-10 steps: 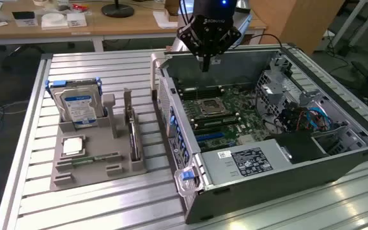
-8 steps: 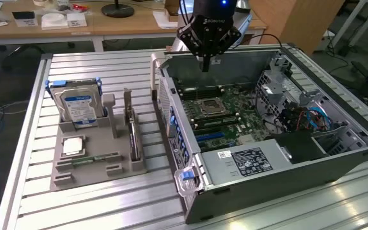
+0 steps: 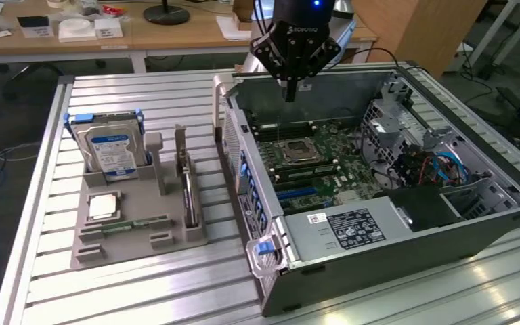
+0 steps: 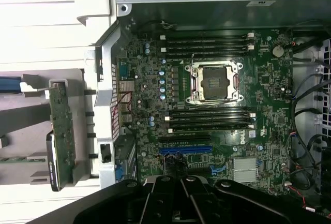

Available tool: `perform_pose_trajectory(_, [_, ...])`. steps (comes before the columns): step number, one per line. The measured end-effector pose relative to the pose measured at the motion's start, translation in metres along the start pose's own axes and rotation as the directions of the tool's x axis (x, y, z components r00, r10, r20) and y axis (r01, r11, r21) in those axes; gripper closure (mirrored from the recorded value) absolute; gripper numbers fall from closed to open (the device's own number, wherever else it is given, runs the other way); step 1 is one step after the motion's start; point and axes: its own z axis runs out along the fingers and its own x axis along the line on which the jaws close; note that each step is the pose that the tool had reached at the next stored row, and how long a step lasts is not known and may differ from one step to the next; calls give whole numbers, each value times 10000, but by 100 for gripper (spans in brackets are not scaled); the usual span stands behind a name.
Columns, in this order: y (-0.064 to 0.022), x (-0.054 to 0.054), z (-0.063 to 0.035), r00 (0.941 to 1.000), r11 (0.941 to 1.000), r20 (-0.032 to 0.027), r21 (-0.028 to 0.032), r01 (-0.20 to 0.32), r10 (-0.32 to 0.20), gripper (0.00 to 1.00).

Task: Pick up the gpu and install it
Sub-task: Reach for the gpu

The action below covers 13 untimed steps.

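Closest to the wrist camera: black gripper [image 4: 181, 182], fingers pressed together, holding nothing. Hovering above the open computer case [image 3: 405, 264], over the motherboard [image 3: 332, 145], toward twelve o'clock of the case in the exterior view.

Not yet picked up: gpu [image 3: 187, 186], standing on its long edge in a slot of the grey tray [image 3: 93, 254], at about nine o'clock from the case and well apart from the gripper. In the same tray, at ten o'clock from the gpu, hard drive [image 3: 108, 150] with blue label, upright; at seven o'clock, memory stick [image 3: 135, 223], standing on its long edge.

Probably light and stiff, but fragile, with small parts on the green face. Best taken by the free upper edge near the middle, one finger on each flat face. No hard squeezing, no twisting.
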Motion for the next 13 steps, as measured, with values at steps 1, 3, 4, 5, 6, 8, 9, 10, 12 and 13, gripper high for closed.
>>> perform_pose_trajectory(1, [0,2,0,10000,10000,0,1,-1,1,89])
perform_pose_trajectory(3, [0,12,1,10000,10000,1,1,0,0,89])
perform_pose_trajectory(4, [-2,21,0,10000,10000,1,3,1,-1,89])
perform_pose_trajectory(5, [-3,34,0,10000,10000,1,4,1,-1,89])
perform_pose_trajectory(6, [-4,47,-1,10000,10000,1,4,1,-1,89])
perform_pose_trajectory(8, [-6,75,-1,10000,10000,2,5,2,-2,89])
perform_pose_trajectory(9, [-7,91,-2,10000,10000,2,5,2,-2,89])
perform_pose_trajectory(10, [-8,111,-2,10000,10000,2,5,2,-2,89])
perform_pose_trajectory(12, [-12,160,-2,10000,10000,4,5,1,-1,89])
perform_pose_trajectory(13, [-14,187,-2,10000,10000,4,5,0,0,89])
